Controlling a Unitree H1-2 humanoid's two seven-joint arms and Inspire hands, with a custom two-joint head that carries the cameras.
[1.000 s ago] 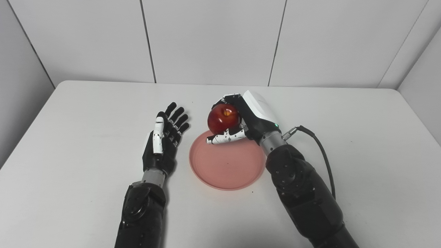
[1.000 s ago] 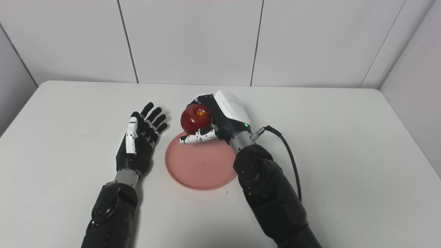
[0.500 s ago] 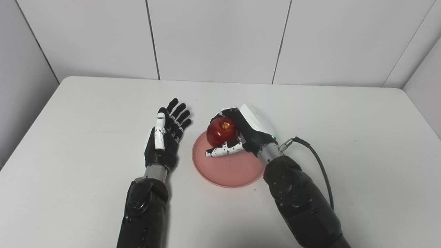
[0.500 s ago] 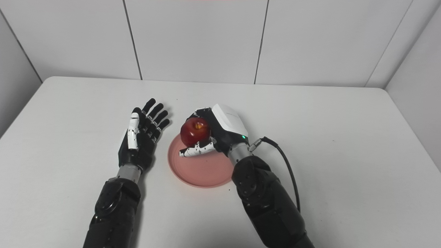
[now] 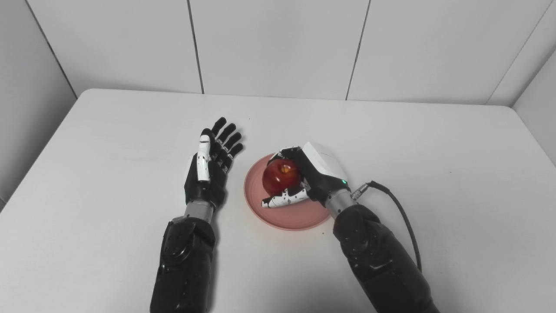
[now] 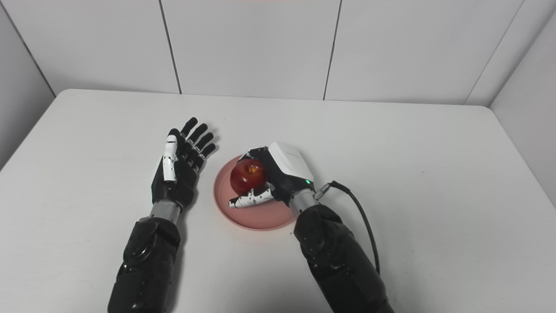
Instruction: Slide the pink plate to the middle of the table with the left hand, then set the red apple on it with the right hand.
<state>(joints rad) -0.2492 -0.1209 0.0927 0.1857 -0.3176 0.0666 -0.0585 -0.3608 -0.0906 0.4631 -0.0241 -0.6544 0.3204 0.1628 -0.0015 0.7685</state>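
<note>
The pink plate [image 5: 290, 217] lies flat about midway along the desk [image 5: 434, 152], nearer the front edge than the back. It is round and shallow with a low raised rim. Over its far half sits the red apple [image 5: 281, 175], glossy, with its yellow-brown stem dimple turned upward. Whether the apple touches the plate cannot be told.

The right hand [image 5: 309, 174] is closed around the apple: dark fingers [image 5: 290, 152] curl over the far side and the white speckled thumb passes under the near side. A black cable [image 5: 402, 217] runs from its wrist.

The left hand [image 5: 209, 170] holds nothing and lies just left of the plate, apart from it, palm up with fingers [image 6: 197, 137] spread and pointing toward the back edge.

The desk is smooth and white with rounded back corners. Pale grey wall panels [image 5: 278, 43] with thin dark seams stand behind it.
</note>
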